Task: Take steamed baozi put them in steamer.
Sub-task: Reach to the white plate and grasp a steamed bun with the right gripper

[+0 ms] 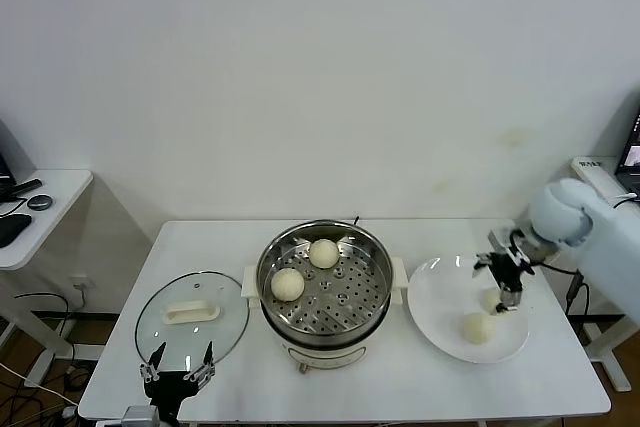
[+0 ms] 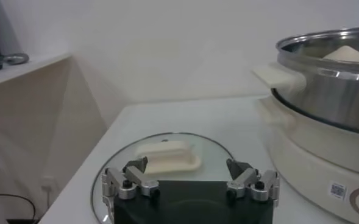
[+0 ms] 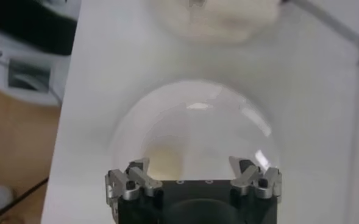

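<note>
Steel steamer (image 2: pixel 325 79) w/ QR sticker (image 2: pixel 337 190), text unreadable.

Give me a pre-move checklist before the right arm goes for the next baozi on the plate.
1. Right gripper open: ok, fingers spread above the plate.
2. Right gripper empty: ok, nothing sits between its fingers in the right wrist view.
3. Baozi left to pick: ok, one lies clear on the plate, another sits partly behind the gripper.
4. Room in the steamer: ok, two buns sit on its tray's left side, the rest bare.
5. Glass lid off: ok, flat on the table left of the steamer.
6. Left gripper out of the way: ok, open near the lid.
</note>
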`<state>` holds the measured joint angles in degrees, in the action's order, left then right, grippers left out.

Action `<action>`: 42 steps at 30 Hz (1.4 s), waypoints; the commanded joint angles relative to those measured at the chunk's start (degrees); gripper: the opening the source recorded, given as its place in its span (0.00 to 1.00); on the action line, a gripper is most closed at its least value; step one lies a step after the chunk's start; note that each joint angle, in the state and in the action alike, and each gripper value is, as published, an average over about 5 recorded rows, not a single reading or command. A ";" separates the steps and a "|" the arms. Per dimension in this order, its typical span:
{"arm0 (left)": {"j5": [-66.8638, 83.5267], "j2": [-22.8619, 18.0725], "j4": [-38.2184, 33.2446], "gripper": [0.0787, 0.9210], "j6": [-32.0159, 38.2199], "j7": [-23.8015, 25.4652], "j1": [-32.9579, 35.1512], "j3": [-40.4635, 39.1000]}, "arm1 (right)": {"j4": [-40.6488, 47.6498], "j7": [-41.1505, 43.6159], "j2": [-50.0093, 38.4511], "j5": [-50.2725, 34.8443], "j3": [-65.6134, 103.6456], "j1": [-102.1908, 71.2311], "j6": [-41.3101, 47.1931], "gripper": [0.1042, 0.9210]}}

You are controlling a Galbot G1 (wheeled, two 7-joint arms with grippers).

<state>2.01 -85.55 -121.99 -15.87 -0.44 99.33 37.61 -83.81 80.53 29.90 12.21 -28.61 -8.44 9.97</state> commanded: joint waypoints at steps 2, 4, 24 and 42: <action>0.06 0.06 0.89 0.88 -0.18 0.10 -0.19 -0.27 | 1.06 -0.24 -1.02 7.66 6.07 -10.94 -2.82 0.88; 0.04 0.05 0.98 0.88 -0.21 0.11 -0.23 -0.33 | 1.56 -1.07 -0.28 7.71 6.08 -11.12 -2.50 0.88; 0.08 -0.14 1.44 0.88 -0.34 0.16 -0.55 0.02 | 4.55 -4.64 6.52 9.75 4.79 -10.78 1.32 0.88; 0.13 -0.16 2.42 0.88 -0.43 0.12 -1.16 0.07 | 5.23 -5.55 6.89 12.03 6.23 -13.31 1.25 0.88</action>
<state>2.13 -85.76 -119.80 -16.31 -0.28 98.19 37.69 -78.73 75.56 36.46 23.42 -22.67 -20.99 11.06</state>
